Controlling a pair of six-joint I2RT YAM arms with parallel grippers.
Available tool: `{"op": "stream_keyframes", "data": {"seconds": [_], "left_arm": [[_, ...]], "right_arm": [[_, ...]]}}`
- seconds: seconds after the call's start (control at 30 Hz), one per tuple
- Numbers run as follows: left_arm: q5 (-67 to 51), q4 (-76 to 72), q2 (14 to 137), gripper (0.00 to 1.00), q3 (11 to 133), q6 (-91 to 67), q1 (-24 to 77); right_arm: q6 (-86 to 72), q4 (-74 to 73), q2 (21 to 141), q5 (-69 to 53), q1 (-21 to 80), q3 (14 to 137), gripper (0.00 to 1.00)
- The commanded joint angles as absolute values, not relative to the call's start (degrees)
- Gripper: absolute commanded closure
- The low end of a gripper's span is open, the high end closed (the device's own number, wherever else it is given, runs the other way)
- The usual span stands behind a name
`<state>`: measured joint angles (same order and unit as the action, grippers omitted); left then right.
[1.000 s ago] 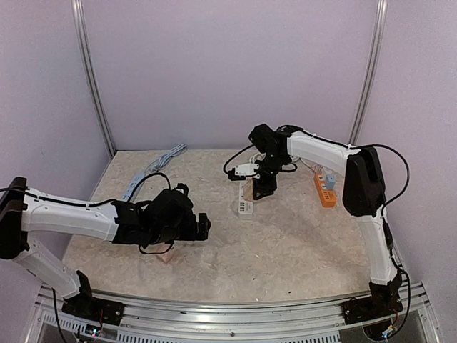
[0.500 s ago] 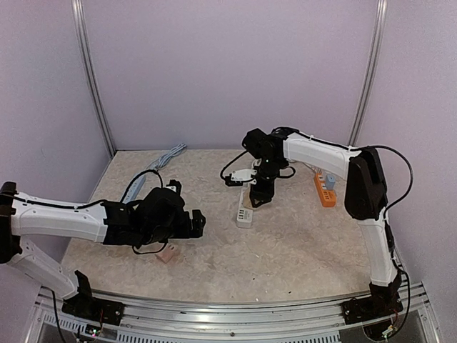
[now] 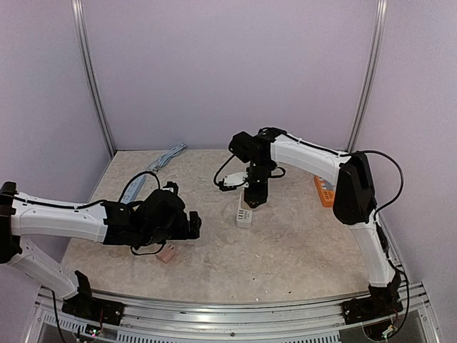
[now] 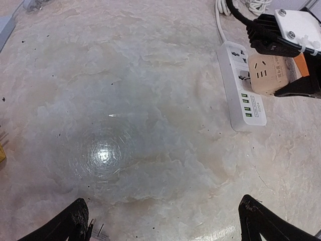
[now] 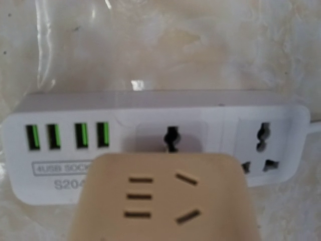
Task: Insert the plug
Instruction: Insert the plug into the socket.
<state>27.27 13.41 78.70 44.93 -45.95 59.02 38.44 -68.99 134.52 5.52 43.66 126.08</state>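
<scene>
My right gripper [image 3: 254, 191] is shut on a beige plug [image 4: 265, 75], a square block with slots in its top face. It holds the plug just above the white power strip [image 3: 244, 213], over the strip's round-hole sockets. In the right wrist view the plug [image 5: 160, 198] fills the lower middle and covers part of the power strip [image 5: 150, 113]; the fingers themselves are out of that frame. My left gripper [image 3: 190, 223] hovers low over bare table, left of the strip, and stands wide open and empty [image 4: 165, 221].
An orange power strip [image 3: 323, 191] lies at the right edge of the table. A grey-blue strip [image 3: 135, 185] with its cable lies at the back left. A small pink block [image 3: 166, 254] sits under the left arm. The white strip's cord runs toward the back.
My right arm has swung a little to the left, carrying the plug over the white strip. My left arm has drawn back slightly to the left, still open.
</scene>
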Motion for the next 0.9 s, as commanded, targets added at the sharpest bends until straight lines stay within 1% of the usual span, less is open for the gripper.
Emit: {"op": "stream_keyframes", "data": {"seconds": [0.0, 0.1, 0.2, 0.33, 0.4, 0.5, 0.6, 0.8, 0.87], "left_arm": [[28.1, 15.4, 77.5, 0.01, 45.0, -45.6, 59.4], [27.7, 15.4, 76.7, 0.01, 44.5, -45.7, 59.4], [27.6, 15.5, 76.3, 0.01, 44.6, -45.5, 59.4], [27.4, 15.2, 76.5, 0.01, 44.7, -45.8, 59.4], [27.3, 15.0, 76.6, 0.01, 44.6, -46.1, 59.4], [27.1, 14.6, 77.1, 0.01, 44.6, -46.5, 59.4], [27.2, 14.3, 77.6, 0.01, 44.7, -46.6, 59.4], [27.1, 13.0, 78.2, 0.01, 44.1, -47.5, 59.4], [27.0, 13.0, 78.5, 0.01, 44.2, -47.4, 59.4]], "right_arm": [[38.4, -73.4, 142.6, 6.4, 46.1, 124.4, 0.96], [39.0, -72.8, 143.9, 9.1, 47.5, 124.8, 0.96], [38.9, -72.1, 145.7, 11.7, 48.4, 126.1, 0.93], [38.0, -70.7, 146.3, 14.7, 48.6, 127.4, 0.84], [37.7, -70.3, 146.0, 15.2, 48.6, 127.8, 0.77], [37.7, -69.9, 145.3, 14.8, 48.6, 128.5, 0.69], [37.6, -69.7, 145.2, 13.5, 48.5, 129.1, 0.65], [35.7, -69.9, 145.7, 11.2, 48.3, 130.3, 0.52], [35.2, -69.8, 145.6, 10.5, 48.3, 130.6, 0.51]]}}
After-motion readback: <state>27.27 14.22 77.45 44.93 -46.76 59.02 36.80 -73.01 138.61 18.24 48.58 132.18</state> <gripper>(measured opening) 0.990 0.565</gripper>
